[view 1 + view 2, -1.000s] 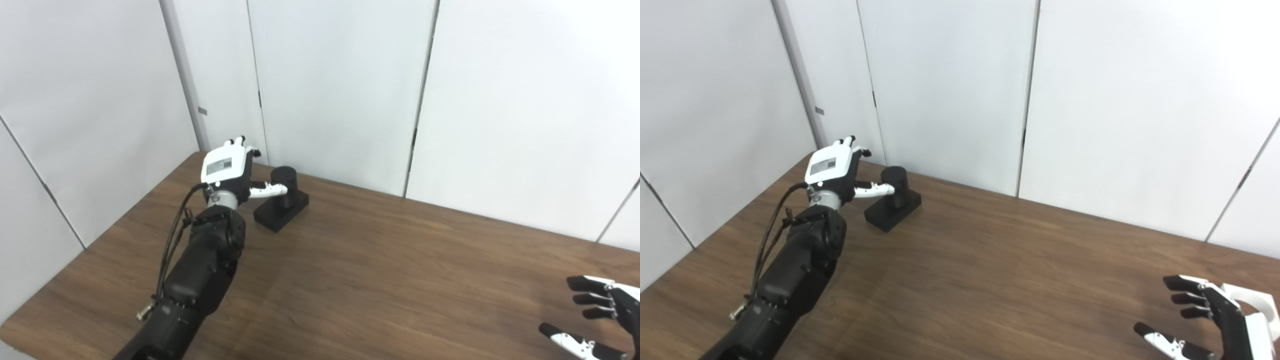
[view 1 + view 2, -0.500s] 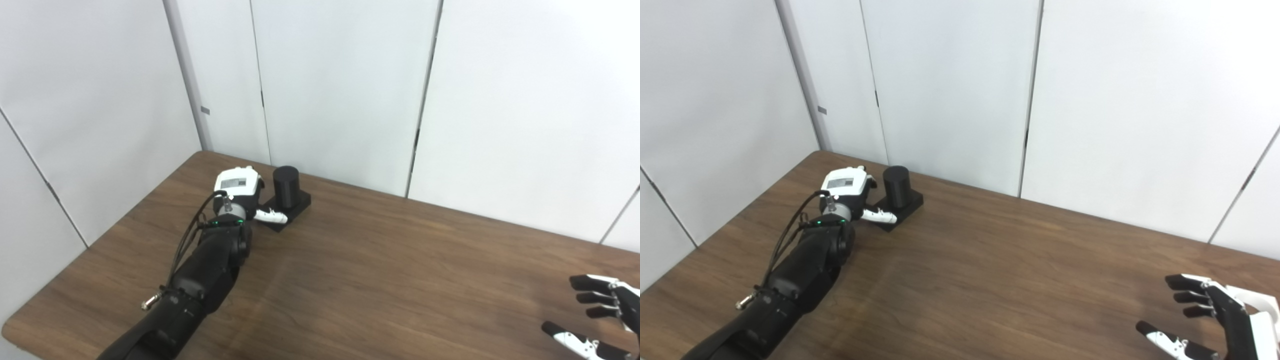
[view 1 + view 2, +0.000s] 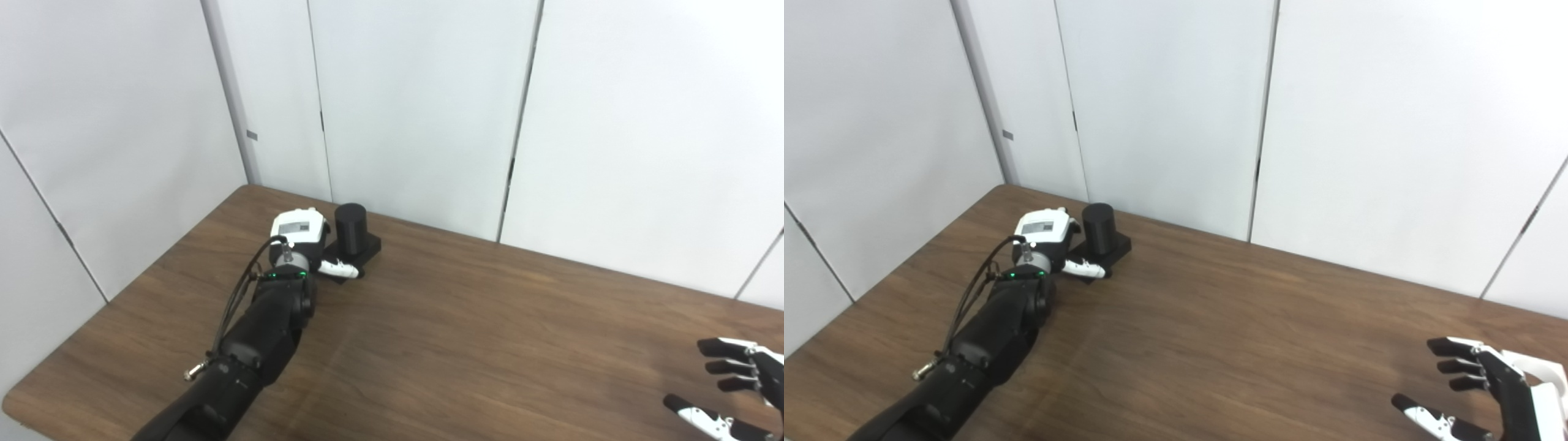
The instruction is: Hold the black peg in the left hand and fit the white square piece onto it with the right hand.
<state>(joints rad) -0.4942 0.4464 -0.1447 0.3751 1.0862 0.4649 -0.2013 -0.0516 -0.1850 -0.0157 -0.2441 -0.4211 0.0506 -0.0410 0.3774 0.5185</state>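
Observation:
The black peg (image 3: 351, 228) is a short upright cylinder on a flat black rectangular base (image 3: 370, 247) at the table's far left. My left hand (image 3: 298, 236) is low against the base's left side. Its thumb (image 3: 339, 268) lies along the base's front edge, while its fingers are hidden behind the hand's white back. My right hand (image 3: 1479, 392) hovers open at the bottom right corner with its fingers spread. Just behind it, at the picture's edge, a white piece (image 3: 1538, 366) with a rounded opening shows partly in the right eye view.
The brown wooden table (image 3: 465, 343) stretches between the two hands. White wall panels (image 3: 416, 110) stand close behind its far edge, right behind the peg. The table's left edge (image 3: 122, 294) runs near my left forearm.
My left hand came down from beside the peg's top to table height and slid right against the base. The right hand barely moved. The camera shifted slightly.

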